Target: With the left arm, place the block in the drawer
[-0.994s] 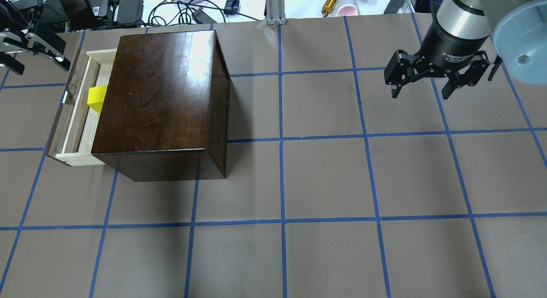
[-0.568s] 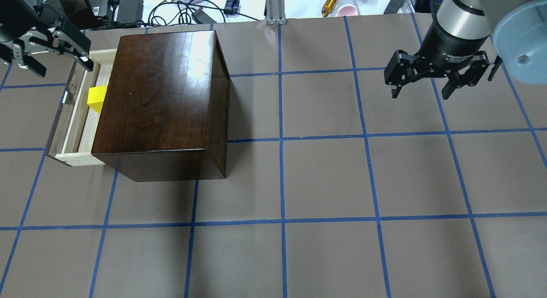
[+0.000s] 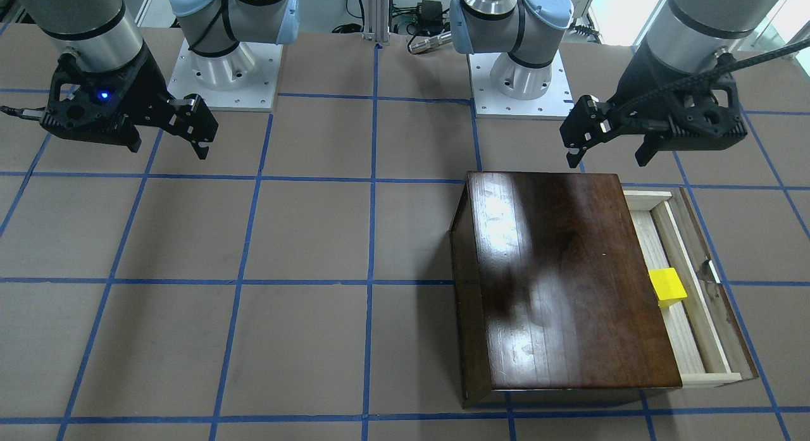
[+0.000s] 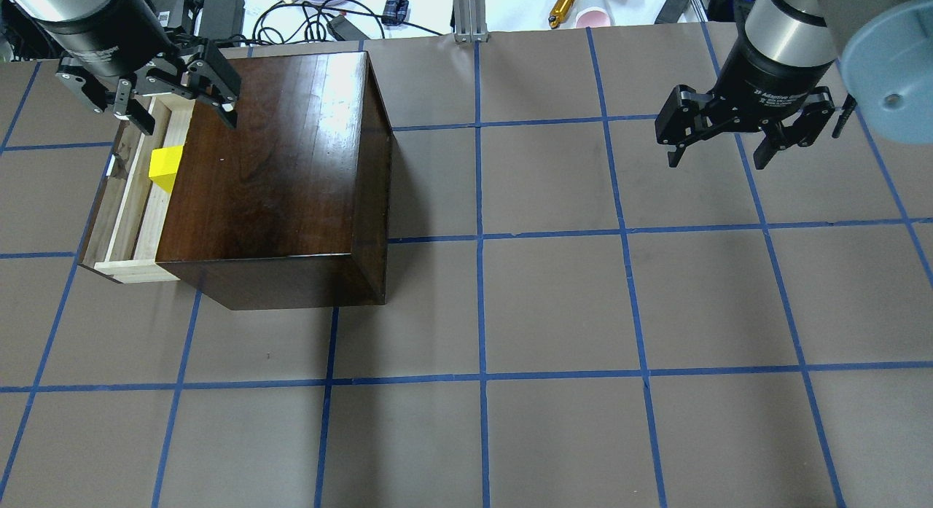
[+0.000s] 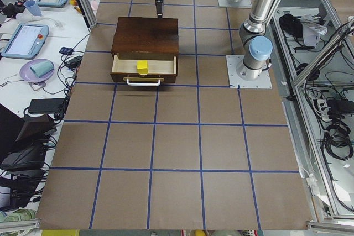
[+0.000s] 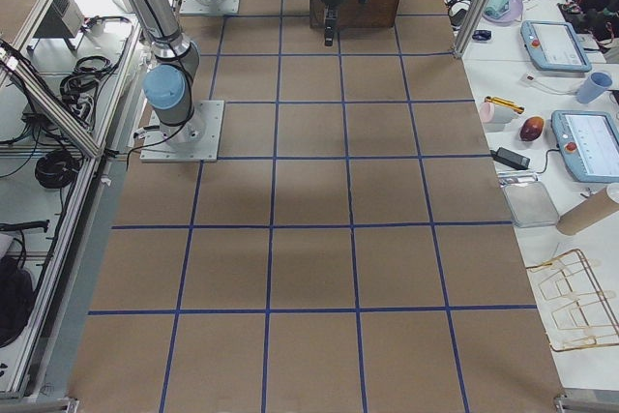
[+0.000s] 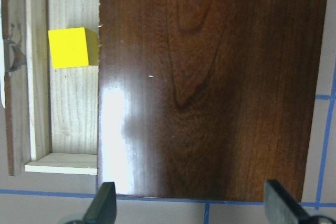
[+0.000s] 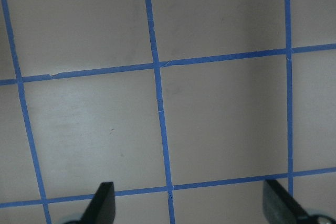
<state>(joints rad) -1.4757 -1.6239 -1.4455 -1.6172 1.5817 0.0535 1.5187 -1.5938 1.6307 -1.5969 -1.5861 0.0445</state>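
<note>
Block (image 4: 166,169) lies in the pulled-out drawer (image 4: 120,209), tight against the box (image 4: 277,173) front, so I judge the placing done. Left claw (image 4: 186,118) hangs spread and empty above the drawer's far end and the box top (right claw (image 4: 718,158) equally spread, well apart over the bench (image 4: 554,304)). Risk: any dip on retreat could knock a finger on the box edge and jolt the drawer.

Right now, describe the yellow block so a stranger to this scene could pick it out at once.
Find the glossy dark brown wooden box on the gridded table. Its shallow pale-wood drawer stands open at one side, and the block sits in it. It is a small bright yellow cube, the only vivid colour against the wood.
</note>
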